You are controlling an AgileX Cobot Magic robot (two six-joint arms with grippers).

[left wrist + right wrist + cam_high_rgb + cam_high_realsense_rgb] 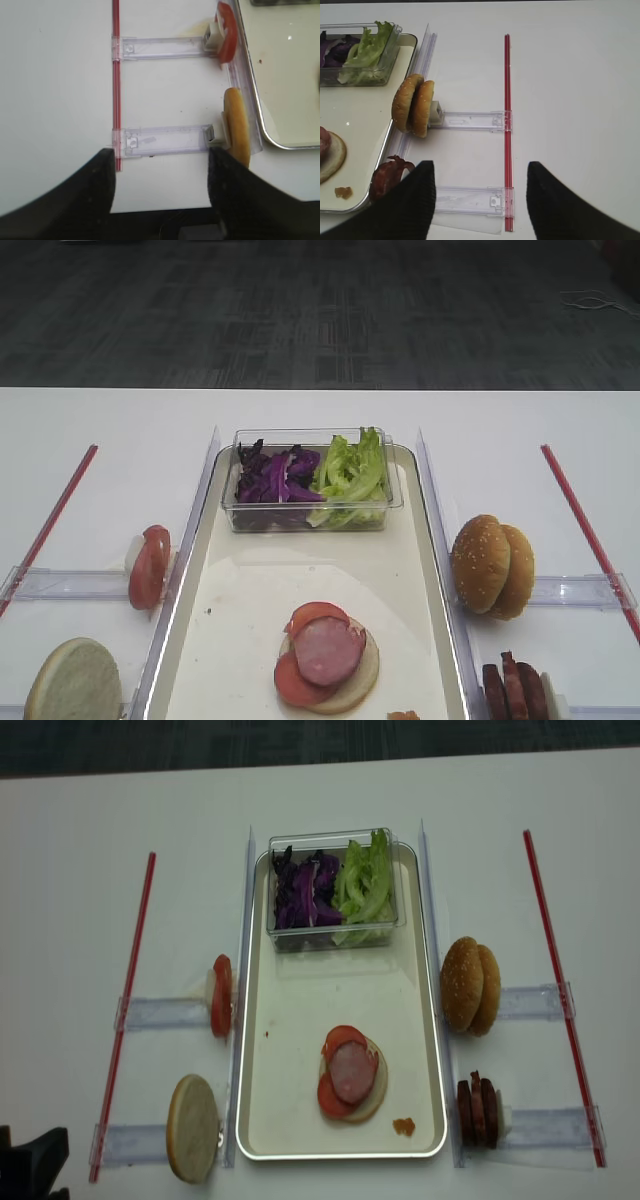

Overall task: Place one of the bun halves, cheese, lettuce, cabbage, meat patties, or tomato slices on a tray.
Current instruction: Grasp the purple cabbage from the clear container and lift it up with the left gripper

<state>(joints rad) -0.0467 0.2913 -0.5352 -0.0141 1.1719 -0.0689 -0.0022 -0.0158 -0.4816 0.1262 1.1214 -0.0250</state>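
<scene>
White tabletop fills most of every view, with dark carpet behind it. At the centre lies the tray (pixel 258 1020), and on its near end a stack is already begun: a pale bun half (pixel 352 682) lying flat, tomato slices (pixel 296 681) on it, and a pink meat slice (pixel 327 651) on top. At the tray's far end a clear tub (pixel 310 517) holds the cabbage (pixel 272 478) beside the lettuce (pixel 352 470); neither looks to have been drawn on yet.

Outside the rim, clear racks hold the spare stock: more tomato slices (pixel 148 566) and a cut bun half (pixel 73 681) on the left, two seeded bun halves (pixel 492 565) and dark meat patties (pixel 514 690) on the right. Red strips (pixel 560 990) run along both outer sides.

Judging by the stack, greens, cabbage and a top bun remain to be placed. No cheese can be made out anywhere.

The right gripper (pixel 480 200) and left gripper (pixel 160 192) hang with jaws part open and nothing between them, over the outer racks. Both arms are nearly out of the high views. A small orange scrap (pixel 403 1126) on the tray is too small to identify.
</scene>
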